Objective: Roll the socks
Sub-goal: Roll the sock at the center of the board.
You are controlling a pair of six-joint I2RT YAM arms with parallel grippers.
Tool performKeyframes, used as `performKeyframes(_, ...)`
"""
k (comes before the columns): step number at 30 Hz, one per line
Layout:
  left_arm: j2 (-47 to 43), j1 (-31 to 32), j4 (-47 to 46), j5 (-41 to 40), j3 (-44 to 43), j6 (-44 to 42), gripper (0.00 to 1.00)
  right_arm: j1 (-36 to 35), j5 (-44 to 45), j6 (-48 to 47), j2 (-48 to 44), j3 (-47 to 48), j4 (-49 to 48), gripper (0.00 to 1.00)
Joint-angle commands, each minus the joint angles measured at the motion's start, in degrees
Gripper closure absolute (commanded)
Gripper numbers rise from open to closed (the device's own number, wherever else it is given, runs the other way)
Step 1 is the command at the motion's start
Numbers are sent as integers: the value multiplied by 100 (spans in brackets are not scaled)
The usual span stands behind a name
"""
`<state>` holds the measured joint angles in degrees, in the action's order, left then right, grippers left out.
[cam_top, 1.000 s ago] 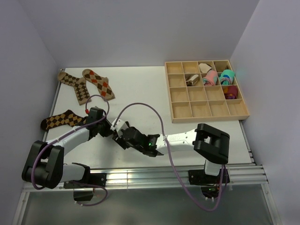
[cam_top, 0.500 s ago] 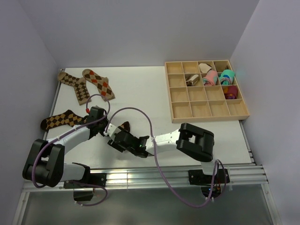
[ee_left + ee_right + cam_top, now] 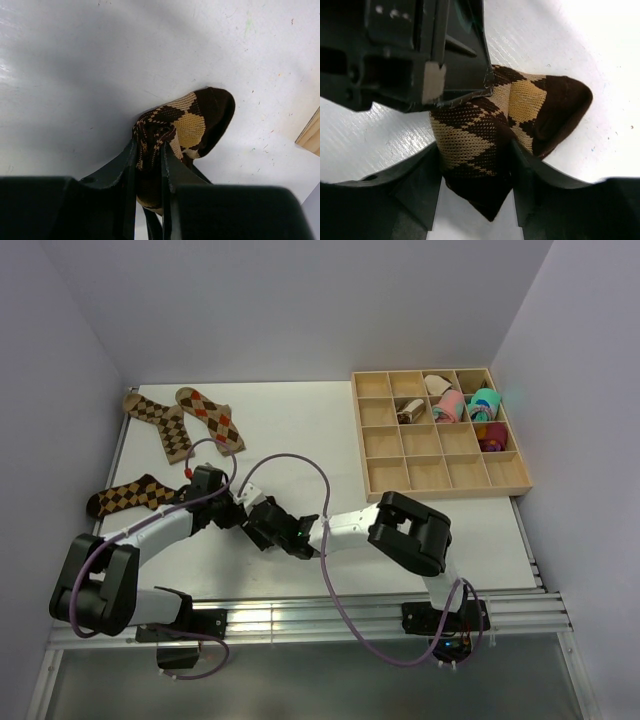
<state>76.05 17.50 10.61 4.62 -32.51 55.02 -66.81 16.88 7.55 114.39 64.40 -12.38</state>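
Brown-and-tan knit, an argyle sock (image 3: 192, 122) sits bunched between both grippers on the white table (image 3: 75, 75). The left gripper (image 3: 149, 150) pinches a fold of it, its fingers nearly together. The right gripper (image 3: 475, 150) straddles the bundle, fingers wide apart yet pressing each flank. The dark toe sticks out past both sets of fingertips. Three flat socks (image 3: 212, 420) lie beyond the left gripper.
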Motion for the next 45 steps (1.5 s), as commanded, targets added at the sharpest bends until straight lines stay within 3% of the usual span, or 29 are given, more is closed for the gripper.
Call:
performKeyframes(1, 147, 43, 486, -155, 26, -326, 91, 238, -106, 264, 452, -16, 1097, 48)
performKeyframes(3, 147, 43, 477, -111, -9, -308, 87, 247, -211, 256, 540, 37, 1194, 56)
performKeyframes(4, 121, 43, 460, -102, -10, -299, 79, 247, -334, 264, 541, 29, 1194, 70)
performKeyframes(6, 42, 43, 459, -137, -44, -247, 73, 299, -492, 291, 506, -6, 1194, 83)
performKeyframes(9, -142, 43, 468, -251, -62, -141, 52, 457, -949, 387, 339, -85, 1150, 99)
performKeyframes(10, -213, 43, 494, -321, -62, -106, 41, 519, -1124, 422, 304, -129, 1150, 100)
performKeyframes(13, -582, 35, 582, -436, -1, 87, 23, 809, -1923, 676, 198, -208, 1098, 100)
performKeyframes(16, -1126, 35, 582, -883, 192, 420, 16, 1099, -2776, 896, 198, -182, 1098, 100)
performKeyframes(21, -2022, 35, 232, -841, 823, 808, 16, 1398, -4058, 1187, 417, 2, 1115, 100)
performKeyframes(28, -1823, 61, -532, -515, 1317, 1106, 17, 1899, -5325, 1985, 672, -85, 554, 100)
performKeyframes(45, -1004, 342, -1772, -436, 1414, 1599, 20, 2154, -5547, 2365, 998, -270, 456, 98)
